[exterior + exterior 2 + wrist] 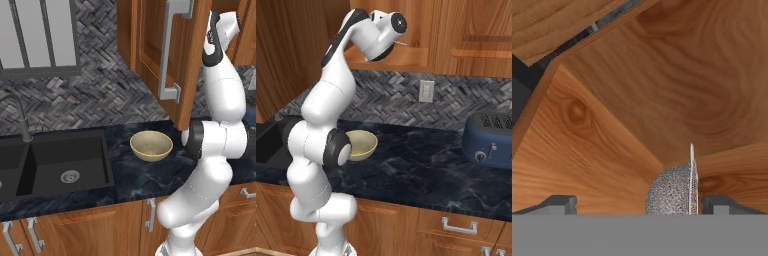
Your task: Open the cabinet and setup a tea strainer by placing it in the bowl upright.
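On the near part of the worktop (145,175) stands the bowl (151,145), pale yellow and with nothing in it, a little to the right of the black sink (55,160) and just beside the elbow of the arm. Farther back and higher, the cabinet (165,55) has its door swung out toward the room, with the long silver handle (169,50) facing the sink side, so I judge the opening step as done. The arm reaches up behind this door into the cabinet. In the hand view the tool (639,202) has its two tips well apart, and the strainer (673,192) sits between them, nearer to the right tip; it seems to lie on its side on the wooden shelf, with the rim turned to the right and the mesh dome to the left. Whether a tip already touches it I cannot tell. The step in hand, as I judge it, is the grasp of the strainer. The next move calls for bringing the tips a little forward around the mesh and closing them gently, since the rim is thin and the dome is round and could slip. After that the strainer must come out past the door, go down to the bowl, and be turned so that it stands upright inside.
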{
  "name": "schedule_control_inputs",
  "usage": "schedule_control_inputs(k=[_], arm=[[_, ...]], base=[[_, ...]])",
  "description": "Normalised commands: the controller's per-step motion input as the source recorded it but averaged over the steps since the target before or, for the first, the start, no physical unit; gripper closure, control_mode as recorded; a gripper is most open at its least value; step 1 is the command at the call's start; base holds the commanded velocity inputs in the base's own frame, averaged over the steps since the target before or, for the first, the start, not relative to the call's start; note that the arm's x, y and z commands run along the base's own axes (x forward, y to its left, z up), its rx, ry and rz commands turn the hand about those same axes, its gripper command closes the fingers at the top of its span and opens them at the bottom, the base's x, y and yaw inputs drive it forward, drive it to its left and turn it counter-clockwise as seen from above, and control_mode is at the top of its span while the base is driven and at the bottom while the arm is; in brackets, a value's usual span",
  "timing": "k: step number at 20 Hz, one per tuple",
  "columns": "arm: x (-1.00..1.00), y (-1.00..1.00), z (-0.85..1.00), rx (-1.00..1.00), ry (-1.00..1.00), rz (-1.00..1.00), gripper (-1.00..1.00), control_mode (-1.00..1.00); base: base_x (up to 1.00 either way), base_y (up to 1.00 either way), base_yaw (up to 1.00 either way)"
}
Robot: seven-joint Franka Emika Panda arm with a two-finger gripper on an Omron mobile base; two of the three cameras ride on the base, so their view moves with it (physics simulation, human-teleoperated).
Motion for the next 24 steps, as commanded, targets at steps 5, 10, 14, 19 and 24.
schedule_control_inputs(k=[5, 10, 14, 19, 24], arm=[[0.28, 0.00, 0.00, -0.02, 0.07, 0.00, -1.00, -1.00], [0.29, 0.00, 0.00, -0.02, 0.06, 0.00, -1.00, -1.00], [0.33, 0.00, 0.00, -0.02, 0.03, 0.00, -1.00, -1.00], [0.29, 0.00, 0.00, 0.00, 0.03, 0.00, -1.00, -1.00], [0.33, 0.00, 0.00, -0.01, 0.04, 0.00, -1.00, -1.00]], base=[[0.00, 0.00, 0.00], [0.00, 0.00, 0.00], [0.00, 0.00, 0.00], [0.00, 0.00, 0.00], [0.00, 0.00, 0.00]])
